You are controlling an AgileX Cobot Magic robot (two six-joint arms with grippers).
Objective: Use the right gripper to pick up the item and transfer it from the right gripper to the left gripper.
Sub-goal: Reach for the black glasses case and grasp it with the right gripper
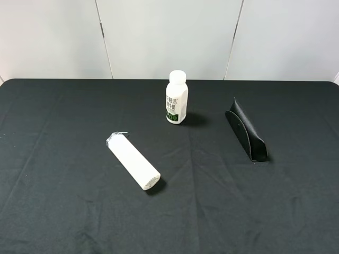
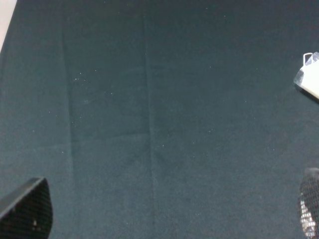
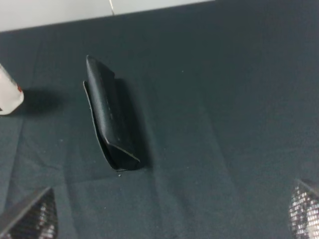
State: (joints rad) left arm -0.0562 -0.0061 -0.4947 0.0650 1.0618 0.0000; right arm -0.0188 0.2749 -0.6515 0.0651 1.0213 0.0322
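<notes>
1. Right hand (image 3: 164,216): only its two fingertips (image 3: 27,219) show, cut off by the frame corners. Jaws spread wide, nothing between them, gripping nothing.
2. Left hand (image 2: 168,209): same kind of view, two dark tips clipped at the corners. Wide apart and empty, above bare cloth.
3. Glasses case (image 3: 112,119): black, long, lying on the counter ahead of the right hand and apart from both tips. In the high view it sits on the right side, long axis running diagonally, well apart from the other things.
4. Cut off: the tube (image 2: 310,74) shows only its crimped wrapper end at the edge of the left wrist view. The bottle (image 3: 7,94) is half out of frame in the right wrist view. A small dot on the case flap is too tiny to make out.
5. Writing: the bottle label has dark characters and a green patch, not readable. Tube is plain white.
6. Counter (image 1: 63,201): black cloth, creased. In the high view the bottle stands upright mid-back and the tube lies diagonally left of centre.
7. Wall (image 1: 159,37): white panels with thin seams behind the counter.
</notes>
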